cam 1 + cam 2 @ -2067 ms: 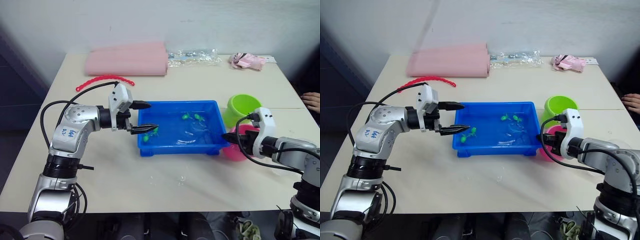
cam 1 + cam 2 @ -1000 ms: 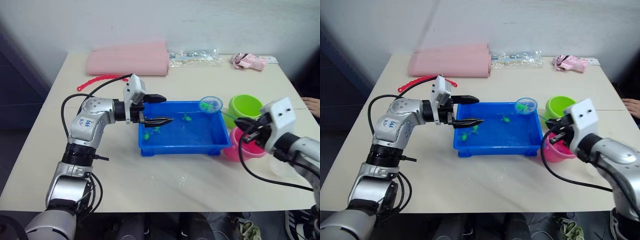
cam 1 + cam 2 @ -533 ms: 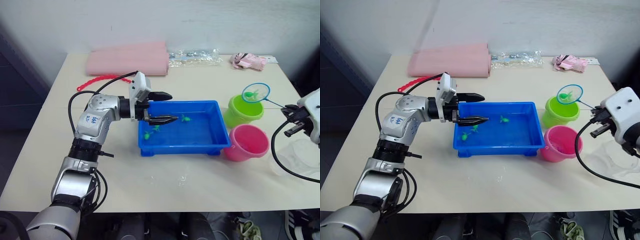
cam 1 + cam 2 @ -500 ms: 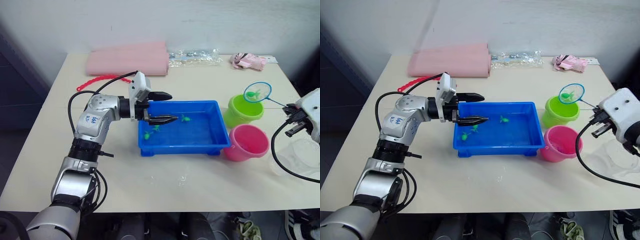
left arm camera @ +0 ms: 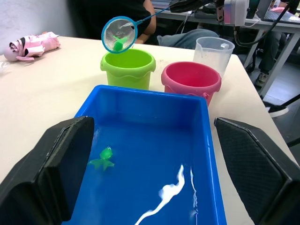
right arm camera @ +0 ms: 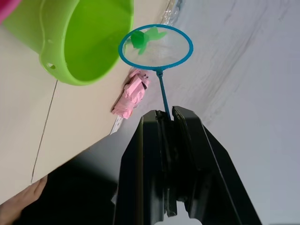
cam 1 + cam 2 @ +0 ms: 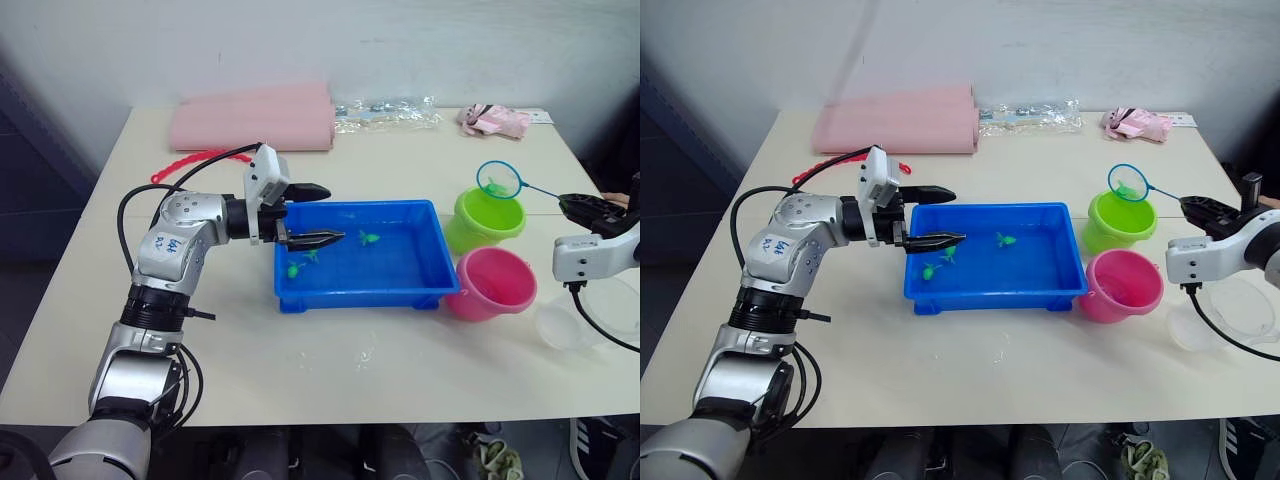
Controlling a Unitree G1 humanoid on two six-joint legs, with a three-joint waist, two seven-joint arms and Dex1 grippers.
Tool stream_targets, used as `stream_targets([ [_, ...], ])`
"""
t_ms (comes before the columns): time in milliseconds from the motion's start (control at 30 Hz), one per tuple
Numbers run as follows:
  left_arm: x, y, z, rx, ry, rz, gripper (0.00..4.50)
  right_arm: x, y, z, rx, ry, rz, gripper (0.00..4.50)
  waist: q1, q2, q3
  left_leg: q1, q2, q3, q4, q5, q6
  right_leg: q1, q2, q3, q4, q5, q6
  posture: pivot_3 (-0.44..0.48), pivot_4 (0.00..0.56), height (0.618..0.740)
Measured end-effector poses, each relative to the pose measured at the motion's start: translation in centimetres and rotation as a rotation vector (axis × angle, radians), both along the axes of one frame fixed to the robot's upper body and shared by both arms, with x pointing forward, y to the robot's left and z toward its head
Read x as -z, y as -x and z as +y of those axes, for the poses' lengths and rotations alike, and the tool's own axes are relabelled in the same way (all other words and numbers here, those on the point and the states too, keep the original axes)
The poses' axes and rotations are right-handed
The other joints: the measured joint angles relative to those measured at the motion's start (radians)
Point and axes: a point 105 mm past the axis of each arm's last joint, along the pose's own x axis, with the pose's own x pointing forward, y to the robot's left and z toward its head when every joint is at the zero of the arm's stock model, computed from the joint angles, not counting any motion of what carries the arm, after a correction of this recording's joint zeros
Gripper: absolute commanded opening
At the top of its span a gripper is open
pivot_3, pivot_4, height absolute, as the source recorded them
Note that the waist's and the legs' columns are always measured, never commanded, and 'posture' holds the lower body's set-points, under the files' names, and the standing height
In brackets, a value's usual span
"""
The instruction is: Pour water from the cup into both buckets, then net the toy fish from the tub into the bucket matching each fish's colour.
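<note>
Fingers of the right gripper (image 6: 168, 117) are pinched together on the thin handle of the net (image 7: 499, 178), whose blue hoop hangs just above the far rim of the lime green bucket (image 7: 488, 219) with 1 green fish (image 6: 146, 36) lying in the mesh. The pink bucket (image 7: 490, 283) stands just in front of the green one, both to the right of the blue tub (image 7: 432, 258). The clear cup (image 7: 588, 314) sits on the table (image 7: 300, 360) at the near right, beside the pink bucket. The left gripper (image 7: 322, 214) hovers over the tub's left end, its 2 black fingers spread wide and holding nothing. About 3 green fish (image 7: 368, 238) remain in the tub's water, 1 near the middle and 2 under the left gripper.
</note>
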Motion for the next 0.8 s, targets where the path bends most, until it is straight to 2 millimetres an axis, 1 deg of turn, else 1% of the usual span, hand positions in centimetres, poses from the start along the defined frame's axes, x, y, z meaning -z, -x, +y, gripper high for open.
stream_targets([
  [100,0.2,0.0,0.1,-0.007,-0.001,0.01,4.47,-0.1,0.0,-0.1,0.002,-0.003,0.014,0.0,0.0,0.0,0.0,0.0,0.0,0.0,0.0,0.0,0.0,0.0,0.0,0.0,0.0,0.0,0.0,0.0,0.15,0.738],
  [233,0.2,-0.1,0.7,-0.023,-0.016,0.01,4.47,0.4,0.0,-1.1,0.044,-0.008,0.046,0.0,0.0,0.0,0.0,0.0,0.0,0.0,0.0,0.0,0.0,0.0,0.0,0.0,0.0,0.0,0.0,0.0,0.15,0.738],
  [400,0.1,-0.2,1.1,-0.037,-0.012,0.014,4.47,0.8,0.1,-1.7,0.057,0.021,0.059,0.0,-0.001,0.0,0.0,0.0,0.0,0.0,0.0,0.0,0.0,0.0,0.0,0.0,0.0,0.0,0.0,0.0,0.15,0.738],
  [433,0.1,-0.2,1.1,-0.038,-0.011,0.014,4.47,0.9,0.1,-1.8,0.064,0.012,0.063,0.0,-0.001,0.0,0.0,0.0,0.0,0.0,0.0,0.0,0.0,0.0,0.0,0.0,0.0,0.0,0.0,0.0,0.15,0.738],
  [467,0.0,-0.3,1.2,-0.04,-0.01,0.014,4.47,1.0,0.0,-1.7,0.072,-0.038,0.061,0.0,-0.002,0.0,0.0,0.0,0.0,-0.001,0.0,0.0,0.0,0.001,0.001,-0.001,0.0,0.0,0.0,0.0,0.15,0.738],
  [500,0.0,-0.2,1.2,-0.04,-0.01,0.015,4.47,1.1,-0.2,-1.6,0.081,-0.116,0.06,0.0,-0.002,0.0,0.0,0.0,0.0,-0.001,0.0,0.0,0.0,0.001,0.001,-0.001,0.0,0.0,0.0,0.0,0.15,0.738],
  [567,0.1,-0.3,1.4,-0.045,-0.016,0.019,4.47,1.4,-0.6,-1.0,0.112,-0.399,0.066,0.0,-0.001,0.0,0.0,0.0,0.001,-0.002,0.001,0.0,0.0,0.002,0.001,-0.002,0.0,0.0,0.0,0.0,0.15,0.738],
  [600,0.2,-0.2,1.6,-0.051,-0.023,0.02,4.47,1.7,-0.7,-0.5,0.127,-0.577,0.093,0.0,0.0,0.0,0.0,0.0,0.001,-0.002,0.001,0.0,0.0,0.002,0.001,-0.002,0.0,0.0,0.0,0.0,0.15,0.738],
  [633,0.3,-0.2,1.8,-0.055,-0.028,0.022,4.47,1.9,-0.7,-0.1,0.13,-0.653,0.109,0.0,0.0,0.0,0.0,0.0,0.001,-0.003,0.001,0.0,0.0,0.002,0.001,-0.002,0.0,0.0,0.0,0.0,0.15,0.738],
  [667,0.8,-0.2,2.5,-0.07,-0.046,0.032,4.47,2.2,-0.7,1.0,0.144,-0.874,0.182,0.0,-0.001,0.002,0.001,0.0,0.001,-0.003,0.001,0.0,0.0,0.002,0.002,-0.002,0.0,0.0,0.0,0.0,0.15,0.738],
  [733,1.8,0.0,3.4,-0.089,-0.069,0.053,4.47,2.1,-0.4,2.5,0.144,-1.086,0.27,0.0,-0.001,0.002,0.001,0.0,0.001,-0.003,0.001,0.0,0.0,0.001,0.001,-0.002,0.001,0.0,0.0,0.0,0.15,0.738],
  [800,2.8,0.3,4.2,-0.102,-0.097,0.072,4.47,1.7,0.1,4.9,0.111,-1.303,0.384,0.0,0.0,0.002,0.001,0.0,0.001,-0.003,0.002,0.0,0.0,0.001,0.001,-0.002,0.001,0.0,0.0,0.0,0.15,0.738],
])
